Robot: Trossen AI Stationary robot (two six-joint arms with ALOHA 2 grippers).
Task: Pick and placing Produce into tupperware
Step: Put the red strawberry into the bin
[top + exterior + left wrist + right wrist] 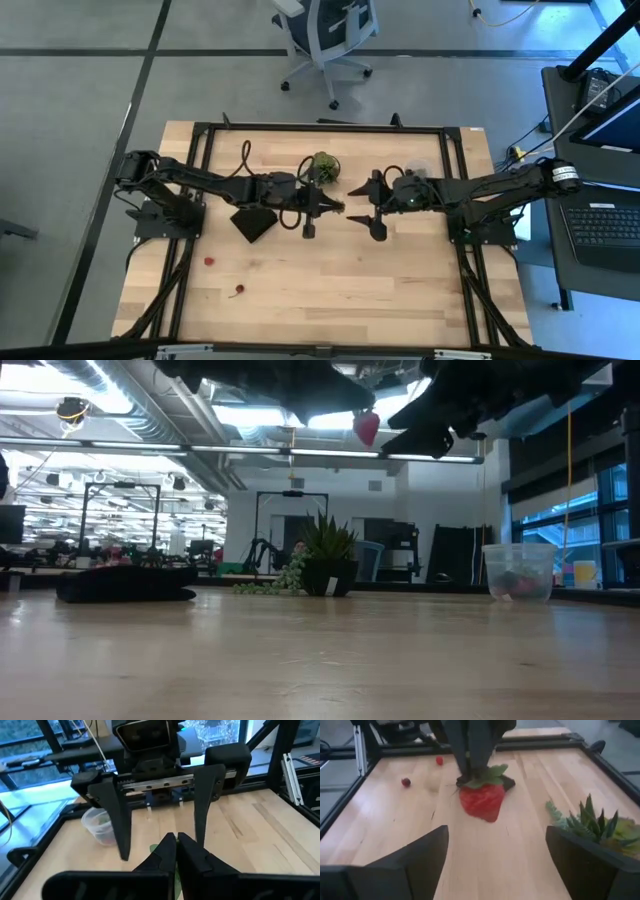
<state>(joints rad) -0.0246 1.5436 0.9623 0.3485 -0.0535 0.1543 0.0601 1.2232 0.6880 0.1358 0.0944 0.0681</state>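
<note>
Left gripper (343, 208) clenched on the leafy top of a red plastic strawberry (481, 801), held high above the table centre. Right gripper (362, 207) spread wide, facing it, strawberry just ahead between its fingers, not touching. Round translucent tub (518, 571) sits behind the right arm.
</note>
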